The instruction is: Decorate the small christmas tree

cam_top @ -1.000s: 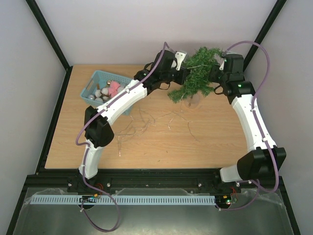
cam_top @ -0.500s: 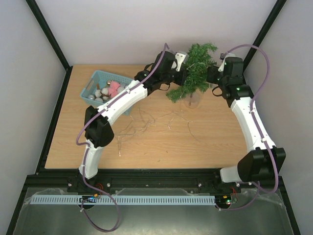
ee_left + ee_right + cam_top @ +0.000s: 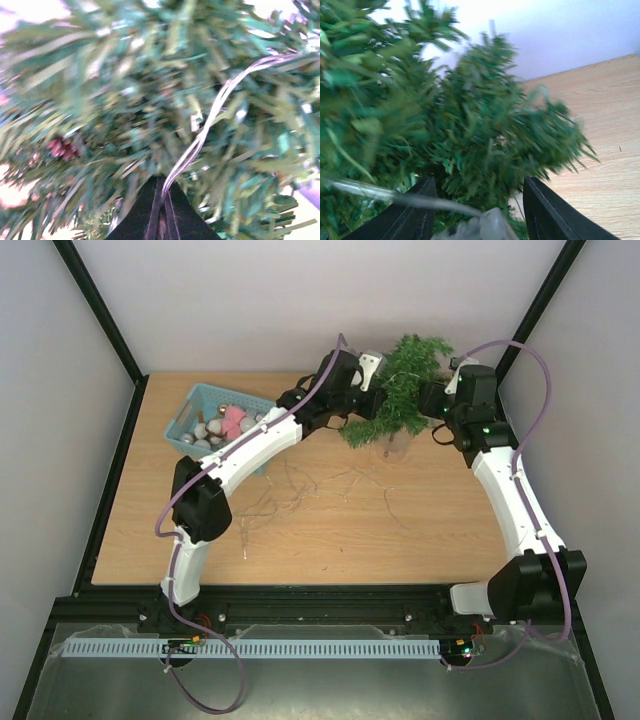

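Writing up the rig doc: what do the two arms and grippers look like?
The left arm and right arm have white link shells, black joint housings and a purple cable each. Green light near the right wrist. The left gripper and right gripper have black tapered fingers.

Both arms share one build. The left arm (image 3: 255, 440) and the right arm (image 3: 512, 495) wear smooth white shells on their long links, broken by bulky black joint housings (image 3: 202, 505) well back from the jaws. A thin purple cable (image 3: 547, 380) follows each arm in loose loops. Just behind the right jaws a small green light (image 3: 487, 423) glows on the black wrist block. Behind the left jaws sits a pale angular piece (image 3: 371, 362), perhaps a camera bracket. The right gripper's fingers (image 3: 555, 215) are matt black slabs; the left gripper (image 3: 161, 186) is a black wedge.
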Action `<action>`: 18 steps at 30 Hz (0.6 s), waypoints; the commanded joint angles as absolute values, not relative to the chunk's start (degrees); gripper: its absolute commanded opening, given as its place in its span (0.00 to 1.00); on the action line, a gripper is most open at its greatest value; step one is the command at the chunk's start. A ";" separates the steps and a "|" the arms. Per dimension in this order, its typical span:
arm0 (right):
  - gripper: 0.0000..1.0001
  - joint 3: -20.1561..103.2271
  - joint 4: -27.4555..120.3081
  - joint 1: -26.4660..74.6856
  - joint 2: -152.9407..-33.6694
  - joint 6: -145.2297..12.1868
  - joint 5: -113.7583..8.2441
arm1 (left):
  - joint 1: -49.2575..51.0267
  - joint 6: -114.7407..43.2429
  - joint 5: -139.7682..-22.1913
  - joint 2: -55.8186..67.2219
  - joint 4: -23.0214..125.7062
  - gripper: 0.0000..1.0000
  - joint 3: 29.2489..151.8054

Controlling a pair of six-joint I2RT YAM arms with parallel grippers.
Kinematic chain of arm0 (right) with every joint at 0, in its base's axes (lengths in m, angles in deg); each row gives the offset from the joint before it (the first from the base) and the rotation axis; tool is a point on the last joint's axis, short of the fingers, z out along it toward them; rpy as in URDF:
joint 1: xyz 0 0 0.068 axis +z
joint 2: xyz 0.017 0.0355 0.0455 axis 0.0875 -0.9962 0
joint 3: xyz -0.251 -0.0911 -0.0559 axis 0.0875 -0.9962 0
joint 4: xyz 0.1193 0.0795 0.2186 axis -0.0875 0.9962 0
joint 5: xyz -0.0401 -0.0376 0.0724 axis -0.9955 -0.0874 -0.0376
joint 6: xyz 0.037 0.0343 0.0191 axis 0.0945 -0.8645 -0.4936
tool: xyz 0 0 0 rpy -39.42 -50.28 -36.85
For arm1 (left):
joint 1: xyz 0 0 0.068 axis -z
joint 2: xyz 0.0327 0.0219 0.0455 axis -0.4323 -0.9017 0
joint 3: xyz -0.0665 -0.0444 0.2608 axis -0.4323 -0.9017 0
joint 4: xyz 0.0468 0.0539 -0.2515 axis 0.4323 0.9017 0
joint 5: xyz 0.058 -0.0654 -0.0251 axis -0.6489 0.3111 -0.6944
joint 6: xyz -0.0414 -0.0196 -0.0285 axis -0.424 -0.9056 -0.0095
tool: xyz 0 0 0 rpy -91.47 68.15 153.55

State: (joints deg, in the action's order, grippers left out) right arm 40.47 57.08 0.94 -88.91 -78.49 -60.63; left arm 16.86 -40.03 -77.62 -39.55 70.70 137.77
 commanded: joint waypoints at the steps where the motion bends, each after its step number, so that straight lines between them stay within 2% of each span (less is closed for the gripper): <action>1: 0.53 40.40 58.42 0.74 -88.66 -78.44 -61.10 | 17.39 -39.90 -77.02 -37.26 69.36 0.02 137.15; 5: 0.55 40.76 59.29 0.74 -88.44 -78.19 -61.38 | 17.71 -39.99 -77.00 -38.01 69.91 0.02 138.58; 10: 0.63 42.07 61.87 0.56 -87.67 -78.27 -60.46 | 17.98 -40.08 -77.40 -38.46 70.35 0.02 138.87; 13: 0.65 42.94 63.78 -0.24 -86.23 -79.18 -58.75 | 17.98 -39.83 -77.93 -38.26 70.66 0.03 138.75; 18: 0.74 45.46 67.20 -1.24 -84.53 -79.79 -58.48 | 17.97 -39.71 -77.97 -37.89 70.61 0.08 138.85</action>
